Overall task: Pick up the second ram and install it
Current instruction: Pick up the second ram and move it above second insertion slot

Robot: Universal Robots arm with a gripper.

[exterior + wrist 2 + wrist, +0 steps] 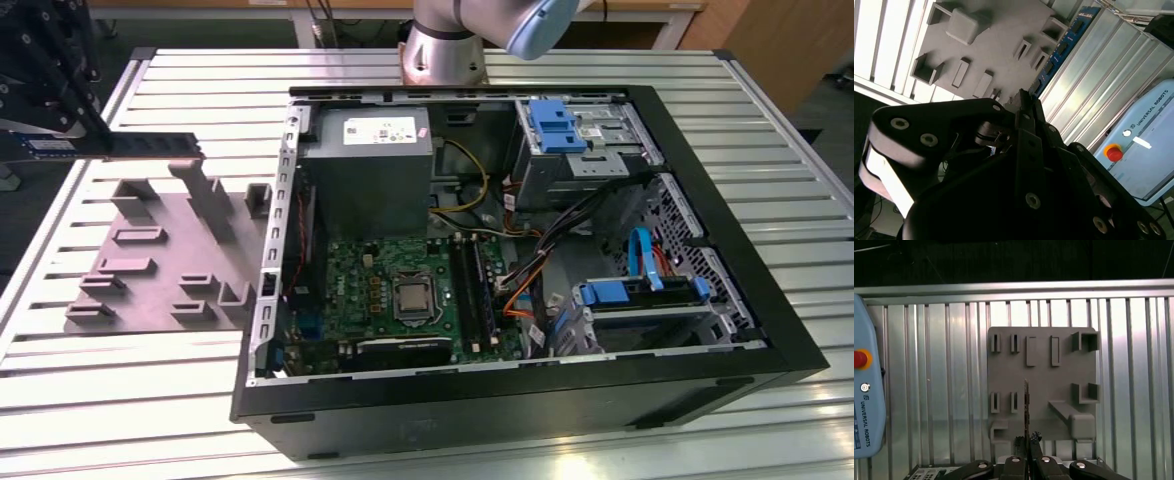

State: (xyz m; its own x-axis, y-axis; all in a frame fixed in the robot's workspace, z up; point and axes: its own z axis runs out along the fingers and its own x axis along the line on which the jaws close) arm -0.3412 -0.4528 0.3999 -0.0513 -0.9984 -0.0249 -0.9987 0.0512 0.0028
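Note:
In the exterior view my gripper (64, 138) hangs at the far left, above the table and shut on the second ram (154, 146), a dark narrow stick pointing toward the exterior view's right. The stick is lifted clear of the grey fixture plate (160, 260) below it. The first wrist view shows the ram (1026, 405) edge-on, rising from between the fingertips of the gripper (1026, 442) over the plate (1054, 390). From the second wrist view the ram (1064, 47) appears as a blue strip with black chips, running out from the gripper (1021, 100).
An open black computer case (534, 400) lies at the centre and right, holding the green motherboard (387, 290) with dark memory slots (470, 290), cables and blue drive brackets (641, 290). A blue teach pendant (866, 390) lies on the slatted metal table (160, 380).

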